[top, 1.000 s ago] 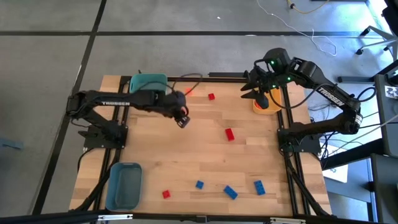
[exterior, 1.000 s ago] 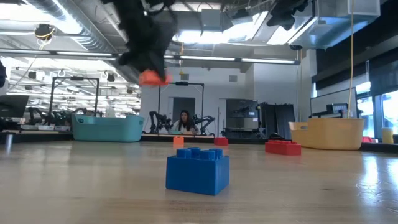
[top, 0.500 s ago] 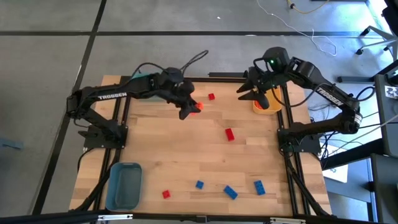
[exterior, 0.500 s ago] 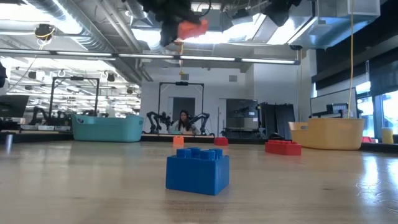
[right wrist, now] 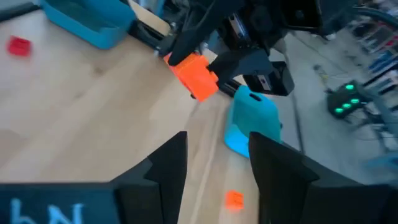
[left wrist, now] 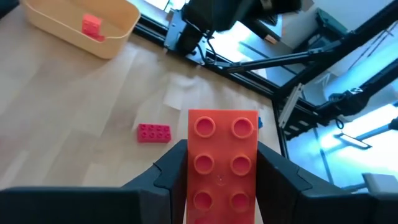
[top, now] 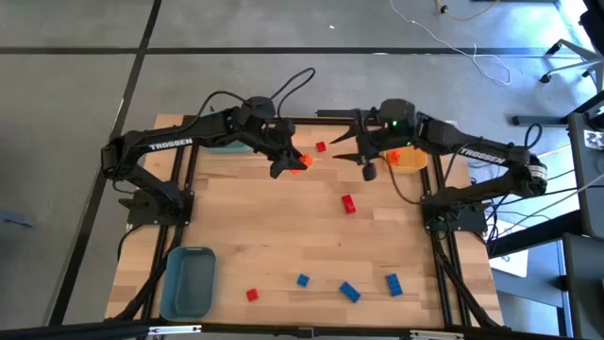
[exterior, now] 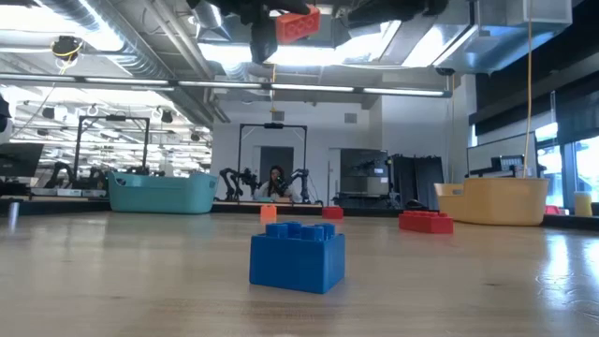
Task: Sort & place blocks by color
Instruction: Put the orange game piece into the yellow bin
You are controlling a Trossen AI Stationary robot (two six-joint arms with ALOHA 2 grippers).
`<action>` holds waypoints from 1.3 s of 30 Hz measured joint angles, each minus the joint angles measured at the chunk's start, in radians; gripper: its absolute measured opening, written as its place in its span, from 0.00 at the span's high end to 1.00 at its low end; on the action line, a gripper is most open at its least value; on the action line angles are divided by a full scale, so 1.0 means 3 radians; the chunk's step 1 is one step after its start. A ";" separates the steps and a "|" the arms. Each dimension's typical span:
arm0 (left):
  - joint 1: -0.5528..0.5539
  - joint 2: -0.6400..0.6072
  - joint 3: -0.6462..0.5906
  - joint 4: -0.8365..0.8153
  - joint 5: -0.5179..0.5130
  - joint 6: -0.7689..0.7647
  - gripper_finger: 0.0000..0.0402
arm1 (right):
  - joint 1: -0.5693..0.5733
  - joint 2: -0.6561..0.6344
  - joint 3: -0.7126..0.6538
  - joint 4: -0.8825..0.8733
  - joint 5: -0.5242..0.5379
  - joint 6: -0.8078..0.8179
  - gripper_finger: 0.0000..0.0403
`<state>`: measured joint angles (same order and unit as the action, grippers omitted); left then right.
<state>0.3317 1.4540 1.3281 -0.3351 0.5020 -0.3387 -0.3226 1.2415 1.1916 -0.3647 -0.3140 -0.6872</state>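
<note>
Swinging inward, right claw (top: pixel 347 154) now faces left claw's (top: pixel 289 162) orange block (top: pixel 297 161).

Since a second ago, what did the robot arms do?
The left gripper, shut on the orange block, carried it from near the teal bin toward the table's middle and lifted it. The right gripper, jaws open, swung from the yellow bin toward it. The blocks on the table stayed put.

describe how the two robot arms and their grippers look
Both arms are dark, nearly black, jointed tubes. The left arm carries white TROSSEN lettering and a black cable looping above its wrist. The right arm shows white lettering too, and a green light. The left gripper has broad, dark, angular fingers.
</note>
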 joint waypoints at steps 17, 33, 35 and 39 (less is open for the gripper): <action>-0.0069 0.0313 0.0000 0.0223 0.0067 -0.0180 0.67 | 0.0315 0.0383 -0.0070 0.0536 0.0022 -0.0005 0.57; -0.0052 0.0294 0.0000 0.0202 0.0144 -0.0175 0.67 | 0.0353 0.0371 -0.0070 0.0231 0.0032 -0.0372 0.57; -0.0075 0.0292 0.0000 0.0202 0.0155 -0.0174 0.67 | 0.0353 0.0371 -0.0070 0.0271 0.0031 -0.0371 0.57; -0.0097 0.0292 0.0000 0.0214 0.0156 -0.0174 0.67 | 0.0351 0.0376 -0.0070 0.0292 0.0030 -0.0372 0.57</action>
<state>0.3027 1.5417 1.3281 -0.2708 0.5488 -0.3910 -0.2173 1.3542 1.1706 -0.2771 -0.3050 -0.7988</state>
